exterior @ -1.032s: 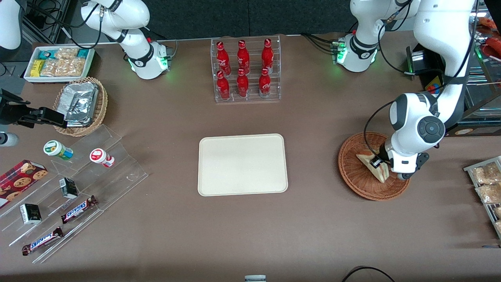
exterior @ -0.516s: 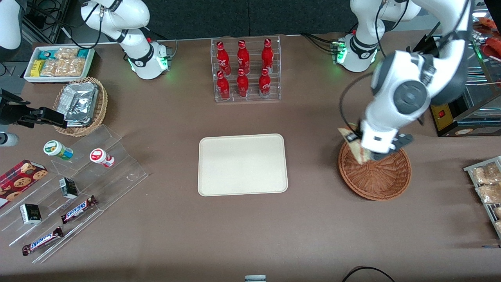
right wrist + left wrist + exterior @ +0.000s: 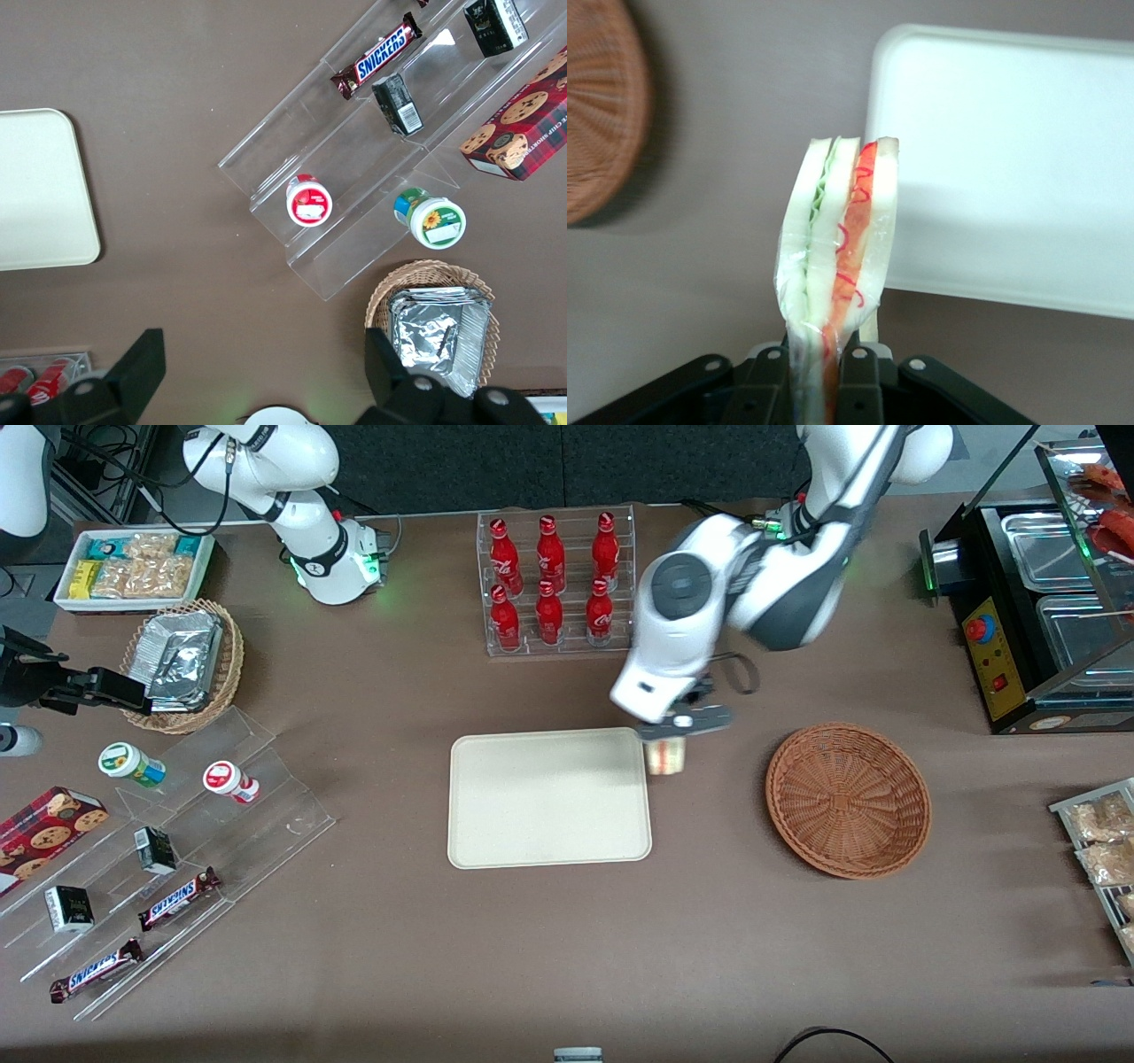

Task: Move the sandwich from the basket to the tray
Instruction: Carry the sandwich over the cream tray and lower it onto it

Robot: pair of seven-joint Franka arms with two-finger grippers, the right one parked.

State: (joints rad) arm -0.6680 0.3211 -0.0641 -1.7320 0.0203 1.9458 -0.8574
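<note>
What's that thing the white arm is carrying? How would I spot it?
Find the cream tray mid-table. At its corner nearest the brown wicker basket, the arm's tool grips a sandwich: a wrapped white-bread wedge with green and red filling, the only item held off the table.

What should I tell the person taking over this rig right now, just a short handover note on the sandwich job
Gripper: shut on the sandwich, held in the air by the tray's corner nearest the bottle rack, at the end that faces the basket.
Sandwich: wrapped in clear film, pinched at one end, cut edge showing red and green filling.
Basket: empty, toward the working arm's end of the table.
Tray: bare.
Done: sandwich picked out of the basket and carried to the tray's edge.
Left: move over the tray, lower, release, withdraw.
</note>
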